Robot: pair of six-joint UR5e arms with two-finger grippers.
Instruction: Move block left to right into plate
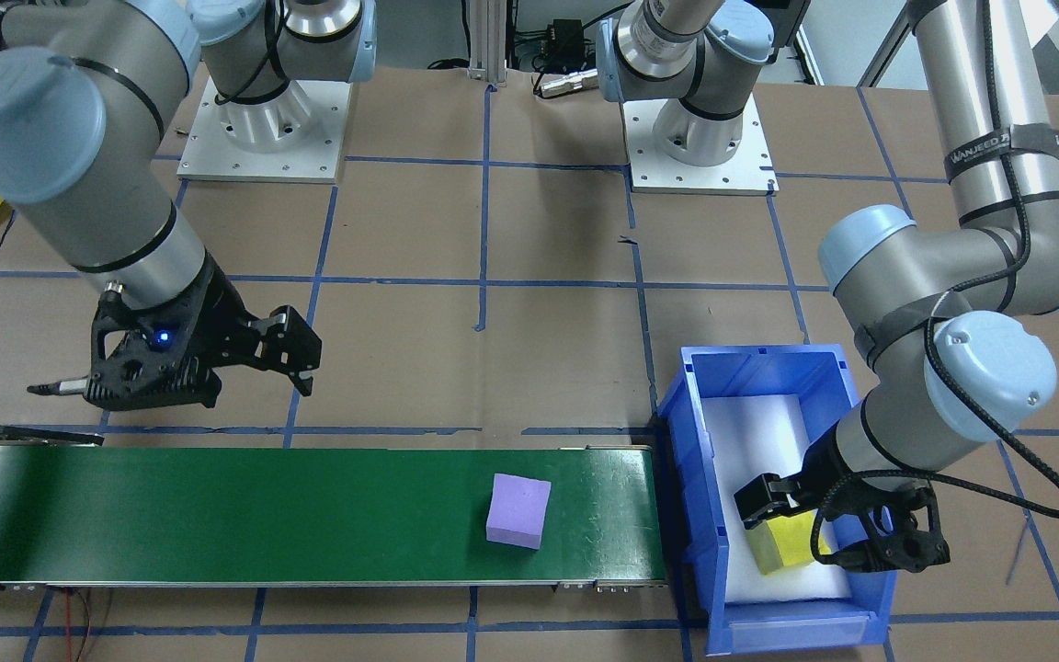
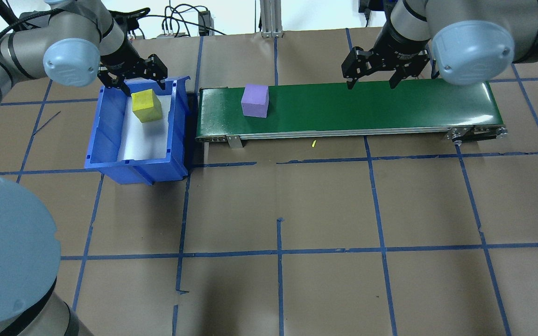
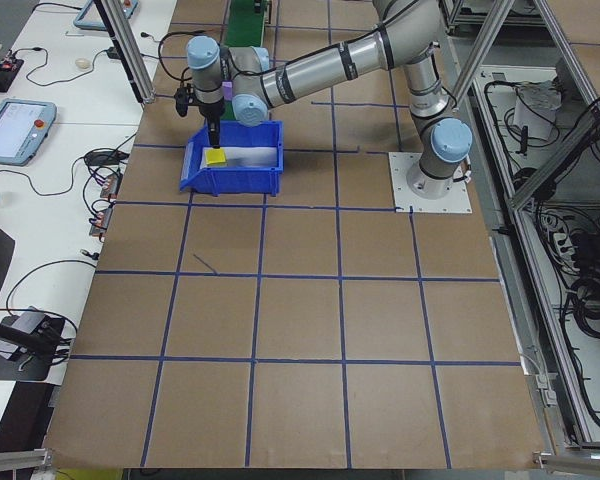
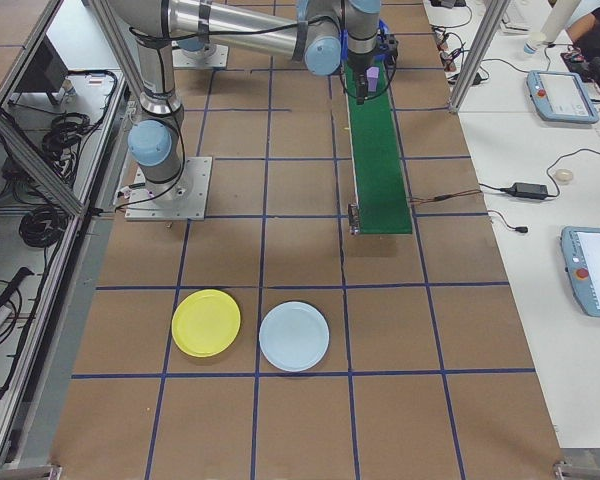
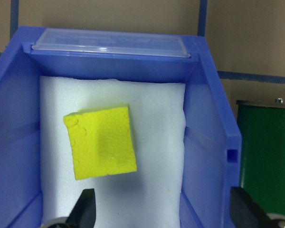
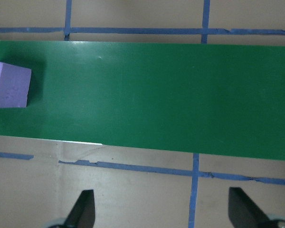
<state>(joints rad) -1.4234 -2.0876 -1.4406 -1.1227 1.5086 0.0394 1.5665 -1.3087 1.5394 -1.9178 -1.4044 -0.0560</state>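
Yellow block lies loose on white foam in the blue bin, at 11 o'clock from the left tool, fingers spread and empty. Purple block rides the belt, at 10 o'clock from the open, empty right tool. Two plates sit on the bench, well away from the blocks.

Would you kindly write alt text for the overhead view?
A purple block sits on a green belt, beside a blue bin holding a yellow block. The open left claw hovers over the bin, the open right claw over the belt.
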